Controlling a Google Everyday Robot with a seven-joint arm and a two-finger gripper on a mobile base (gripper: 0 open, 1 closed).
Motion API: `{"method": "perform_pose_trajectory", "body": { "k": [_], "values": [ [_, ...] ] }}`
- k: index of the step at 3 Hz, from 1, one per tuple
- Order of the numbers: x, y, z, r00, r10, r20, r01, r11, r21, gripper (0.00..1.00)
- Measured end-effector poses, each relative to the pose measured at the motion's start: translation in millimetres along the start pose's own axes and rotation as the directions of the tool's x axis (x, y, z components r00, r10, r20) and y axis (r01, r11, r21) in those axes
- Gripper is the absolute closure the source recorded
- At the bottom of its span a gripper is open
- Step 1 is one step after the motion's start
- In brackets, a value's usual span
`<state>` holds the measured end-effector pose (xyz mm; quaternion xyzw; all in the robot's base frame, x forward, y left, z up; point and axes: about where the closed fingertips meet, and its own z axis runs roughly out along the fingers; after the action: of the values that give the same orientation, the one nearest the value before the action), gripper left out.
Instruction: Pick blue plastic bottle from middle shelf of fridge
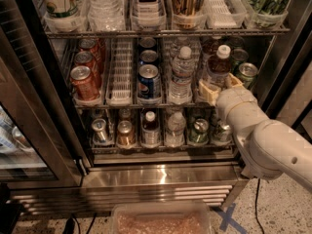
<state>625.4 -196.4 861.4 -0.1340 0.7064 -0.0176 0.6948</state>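
Blue plastic bottle [218, 62] upright on middle shelf [119, 77] of fridge [161, 177], right of Pepsi can [148, 82], ribbed water bottle [181, 74] between. Tool [220, 86] also right of can, closed, fingers [208, 91] flanking bottle's base.

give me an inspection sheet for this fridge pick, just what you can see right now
surface: middle shelf, a wire rack with white lane trays.
job's things: blue plastic bottle upright at the front of its lane, white cap on, inside the fridge.
clutter: red cans at left, blue can, water bottle beside the target, green cans on its other side.
grippers: gripper at the bottle's lower part, at the shelf front.
cables: dark cable on the floor at right.
surroundings: glass door open at left; clear bin and blue tape cross on the floor.
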Motion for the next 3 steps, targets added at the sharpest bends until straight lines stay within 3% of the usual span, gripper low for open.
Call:
{"method": "perform_pose_trajectory", "body": {
  "k": [2,3],
  "values": [
    [-28,-13,-9,0.994,0.066,0.081,-0.067,0.9978,0.002,1.00],
    [-48,-9,-14,0.994,0.071,0.084,-0.067,0.9966,-0.047,1.00]
  ]
}}
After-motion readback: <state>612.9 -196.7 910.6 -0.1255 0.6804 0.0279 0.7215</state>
